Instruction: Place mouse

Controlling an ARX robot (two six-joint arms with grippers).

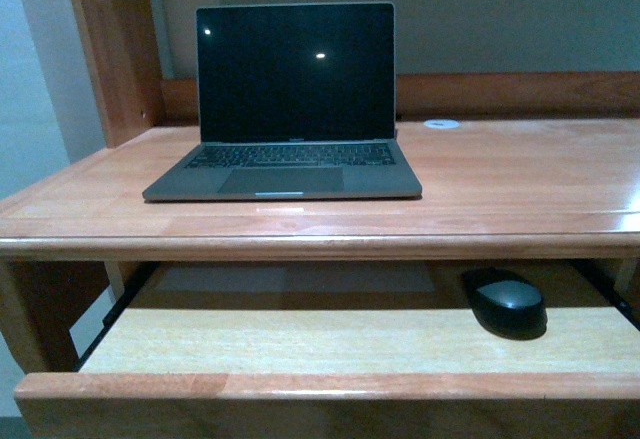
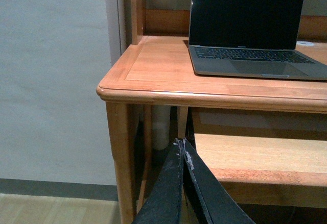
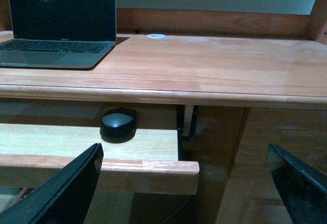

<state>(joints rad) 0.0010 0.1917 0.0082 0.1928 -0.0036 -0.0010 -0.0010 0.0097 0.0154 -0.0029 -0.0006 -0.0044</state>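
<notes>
Front view: wooden desk [image 1: 520,184] with pull-out tray [image 1: 300,344] beneath. Black mouse [image 1: 508,304] with grey centre panel rests on tray, lower right of frame, just below desk edge. Open laptop [image 1: 290,99], screen dark, on desk top, upper centre. Small white disc [image 1: 441,123] just right of laptop. Wrist views: left gripper [image 2: 181,146] pinched together, holding nothing; right gripper [image 3: 185,150] spread wide, empty, well apart from mouse

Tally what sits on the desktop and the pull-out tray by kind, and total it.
Laptop: 1
Mouse: 1
Small white disc: 1
Total: 3
</notes>
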